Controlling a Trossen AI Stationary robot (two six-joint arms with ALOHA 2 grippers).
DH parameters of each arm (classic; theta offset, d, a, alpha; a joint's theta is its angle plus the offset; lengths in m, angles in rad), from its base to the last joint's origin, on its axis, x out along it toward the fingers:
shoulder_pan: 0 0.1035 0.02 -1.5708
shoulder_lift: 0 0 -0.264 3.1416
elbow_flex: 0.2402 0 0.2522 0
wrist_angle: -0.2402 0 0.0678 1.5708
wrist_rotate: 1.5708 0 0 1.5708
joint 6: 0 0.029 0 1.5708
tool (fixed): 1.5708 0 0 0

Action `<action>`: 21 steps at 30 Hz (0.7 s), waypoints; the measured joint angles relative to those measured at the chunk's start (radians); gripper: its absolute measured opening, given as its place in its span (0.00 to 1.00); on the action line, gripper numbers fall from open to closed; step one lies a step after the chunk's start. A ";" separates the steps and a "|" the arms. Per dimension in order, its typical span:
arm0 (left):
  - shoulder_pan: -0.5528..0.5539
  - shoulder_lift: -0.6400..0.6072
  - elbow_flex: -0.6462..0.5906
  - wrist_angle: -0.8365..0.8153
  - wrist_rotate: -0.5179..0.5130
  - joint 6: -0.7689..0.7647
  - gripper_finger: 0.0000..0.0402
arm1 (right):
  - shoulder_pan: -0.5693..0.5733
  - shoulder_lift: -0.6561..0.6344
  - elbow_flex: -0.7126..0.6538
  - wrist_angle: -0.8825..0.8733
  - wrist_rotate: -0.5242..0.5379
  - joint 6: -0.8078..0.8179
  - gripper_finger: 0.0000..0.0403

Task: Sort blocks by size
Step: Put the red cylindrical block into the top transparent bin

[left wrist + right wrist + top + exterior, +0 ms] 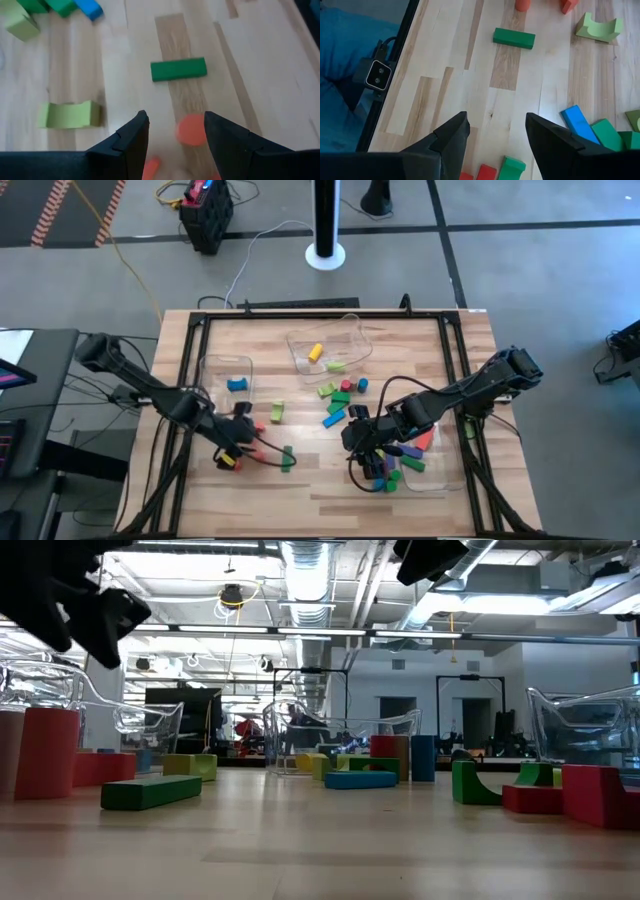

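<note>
The blocks lie scattered on the wooden table (320, 480). My left gripper (237, 446) stands open above the near left part. An orange cylinder (191, 130) shows between its fingers, below them and untouched. A green bar (178, 69) and a light green arch (69, 114) lie flat on the wood just beyond. My right gripper (362, 444) hangs open over the near middle with a red block and a green block showing between its fingers (495, 145), below them. Close to it lie a blue block (579, 125) and a green one (605, 134).
A clear bin (228, 370) at the left holds a blue block (237, 384). The far bin (350, 330) holds a yellow block (316, 352) and a green one. A third bin (440, 475) at the near right has several blocks. A black frame (190, 360) rims the table.
</note>
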 joint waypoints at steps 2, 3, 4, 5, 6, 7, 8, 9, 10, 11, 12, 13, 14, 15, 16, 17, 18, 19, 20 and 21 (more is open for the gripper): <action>0.000 0.020 0.000 0.002 0.010 -0.003 0.46 | 0.000 0.000 0.000 0.000 0.000 0.000 0.57; 0.000 0.031 0.000 0.008 0.010 -0.006 0.46 | 0.000 0.000 0.000 0.000 0.000 0.000 0.57; 0.000 0.042 0.000 0.017 0.013 -0.006 0.46 | 0.000 0.000 0.000 0.000 0.000 0.000 0.57; 0.000 0.054 0.000 0.028 0.020 -0.006 0.46 | 0.000 0.000 0.000 0.000 0.000 0.000 0.57; 0.000 0.066 0.000 0.041 0.033 -0.004 0.46 | 0.000 0.000 0.000 0.000 0.000 0.000 0.57; -0.001 0.077 0.000 0.051 0.043 -0.002 0.46 | 0.000 0.000 0.000 0.000 0.000 0.000 0.57; -0.003 0.088 0.000 0.060 0.046 -0.002 0.46 | 0.000 0.000 0.000 0.000 0.000 0.000 0.57; -0.005 0.097 0.000 0.067 0.049 0.000 0.46 | 0.000 0.000 0.000 0.000 0.000 0.000 0.57; -0.007 0.107 0.000 0.071 0.050 0.005 0.46 | 0.000 0.000 0.000 0.000 0.000 0.000 0.57; -0.009 0.115 0.000 0.071 0.051 0.005 0.46 | 0.000 0.000 0.000 0.000 0.000 0.000 0.57; -0.011 0.125 0.000 0.071 0.051 0.005 0.46 | 0.000 0.000 0.000 0.000 0.000 0.000 0.57; -0.013 0.136 0.000 0.071 0.052 0.004 0.46 | 0.000 0.000 0.000 0.000 0.000 0.000 0.57; -0.014 0.145 0.000 0.071 0.057 0.001 0.46 | 0.000 0.000 0.000 0.000 0.000 0.000 0.57; -0.016 0.155 0.000 0.071 0.062 0.001 0.46 | 0.000 0.000 0.000 0.000 0.000 0.000 0.57; -0.017 0.163 0.000 0.071 0.063 -0.002 0.46 | 0.000 0.000 0.000 0.000 0.000 0.000 0.57; -0.020 0.171 0.000 0.071 0.063 -0.003 0.46 | 0.000 0.000 0.000 0.000 0.000 0.000 0.57; -0.021 0.175 0.000 0.070 0.063 -0.004 0.46 | 0.000 0.000 0.000 0.000 0.000 0.000 0.57; -0.022 0.179 0.000 0.070 0.063 -0.004 0.46 | 0.000 0.000 0.000 0.000 0.000 0.000 0.57; -0.023 0.184 0.001 0.071 0.063 -0.007 0.46 | 0.000 0.000 0.000 0.000 0.000 0.000 0.57; -0.023 0.189 0.003 0.069 0.063 -0.007 0.46 | 0.000 0.000 0.000 0.000 0.000 0.000 0.57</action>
